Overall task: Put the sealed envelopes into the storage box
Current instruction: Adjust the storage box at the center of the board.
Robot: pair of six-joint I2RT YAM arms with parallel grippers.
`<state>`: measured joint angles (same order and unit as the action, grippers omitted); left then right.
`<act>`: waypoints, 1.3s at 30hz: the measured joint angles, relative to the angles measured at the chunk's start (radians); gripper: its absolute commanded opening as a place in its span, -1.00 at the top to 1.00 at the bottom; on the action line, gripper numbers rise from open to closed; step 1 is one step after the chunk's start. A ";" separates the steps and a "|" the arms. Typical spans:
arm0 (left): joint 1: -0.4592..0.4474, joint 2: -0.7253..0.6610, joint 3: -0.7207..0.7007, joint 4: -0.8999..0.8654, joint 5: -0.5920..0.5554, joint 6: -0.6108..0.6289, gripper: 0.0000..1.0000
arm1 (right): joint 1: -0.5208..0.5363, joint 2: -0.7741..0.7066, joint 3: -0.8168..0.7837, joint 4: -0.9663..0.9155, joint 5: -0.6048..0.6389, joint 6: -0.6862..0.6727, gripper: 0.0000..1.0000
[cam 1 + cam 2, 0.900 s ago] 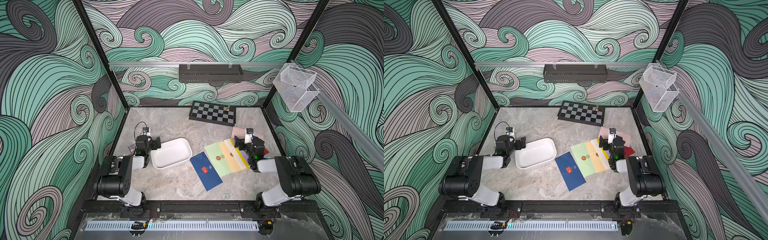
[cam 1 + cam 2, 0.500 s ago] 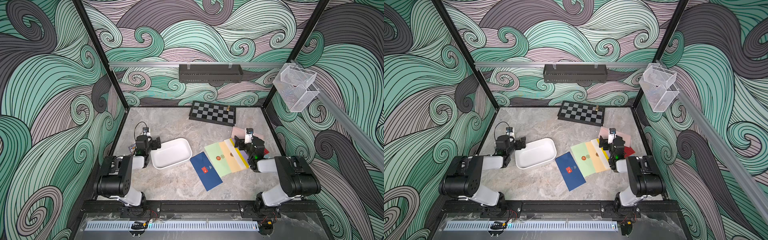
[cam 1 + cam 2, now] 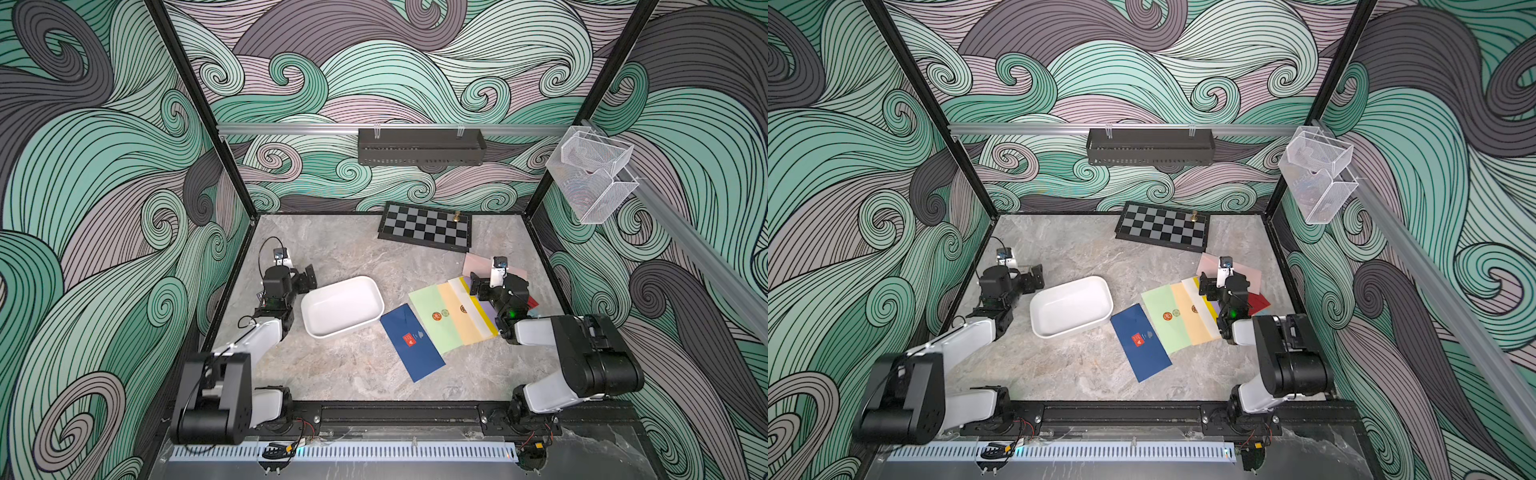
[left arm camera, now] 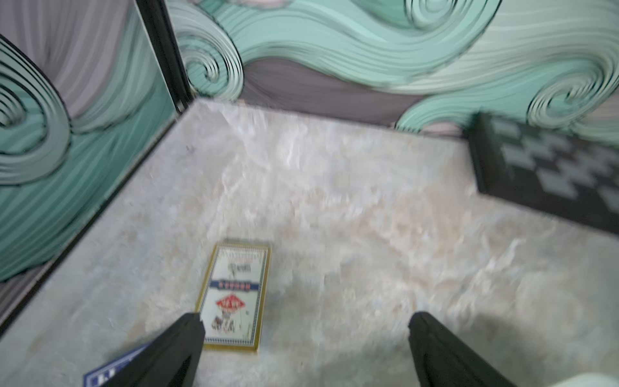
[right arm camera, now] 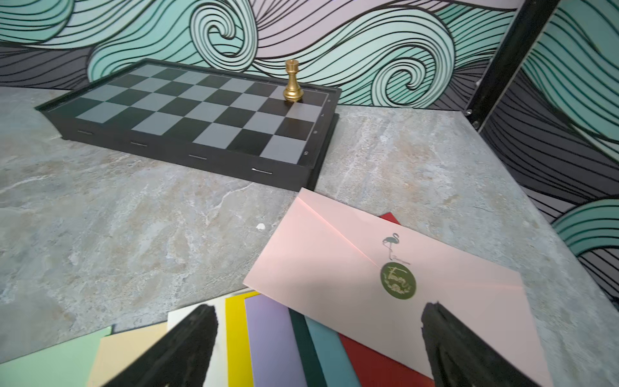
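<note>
The white storage box (image 3: 340, 307) (image 3: 1071, 307) lies empty left of centre. Sealed envelopes lie fanned to its right: navy (image 3: 411, 340), green (image 3: 432, 316), peach (image 3: 457, 311), then cream, yellow and lilac. A pink envelope (image 5: 335, 261) with a green seal lies on top of lilac (image 5: 268, 335), teal and red (image 5: 368, 365) ones. My right gripper (image 3: 494, 282) (image 5: 318, 315) hangs open low over this far end of the fan, holding nothing. My left gripper (image 3: 305, 278) (image 4: 304, 318) is open beside the box's left end, over bare table.
A chessboard (image 3: 426, 226) (image 5: 201, 114) with one gold piece (image 5: 292, 82) lies at the back. A playing-card pack (image 4: 234, 298) lies by my left gripper, a blue pack (image 4: 110, 368) under one finger. A black wall tray (image 3: 419, 145) and a clear mesh bin (image 3: 590, 178) hang above.
</note>
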<state>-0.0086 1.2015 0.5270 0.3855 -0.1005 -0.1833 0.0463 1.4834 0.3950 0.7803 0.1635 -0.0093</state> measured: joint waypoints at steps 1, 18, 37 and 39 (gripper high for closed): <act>-0.002 -0.050 0.034 -0.037 -0.005 -0.053 -0.97 | 0.004 -0.052 0.023 -0.074 0.031 0.016 -0.97; -0.015 -0.334 0.256 -0.918 0.435 -0.550 -0.53 | 0.207 -0.531 0.366 -1.119 -0.246 0.496 -0.80; -0.269 -0.467 -0.016 -1.116 0.565 -0.725 -0.54 | 0.313 -0.549 0.318 -1.300 -0.281 0.378 -0.91; -0.276 -0.438 -0.032 -1.072 0.566 -0.727 -0.54 | 0.313 -0.546 0.324 -1.300 -0.282 0.371 -0.91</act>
<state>-0.2848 0.7639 0.4946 -0.6861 0.4656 -0.9100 0.3595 0.9379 0.7189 -0.5194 -0.1184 0.3618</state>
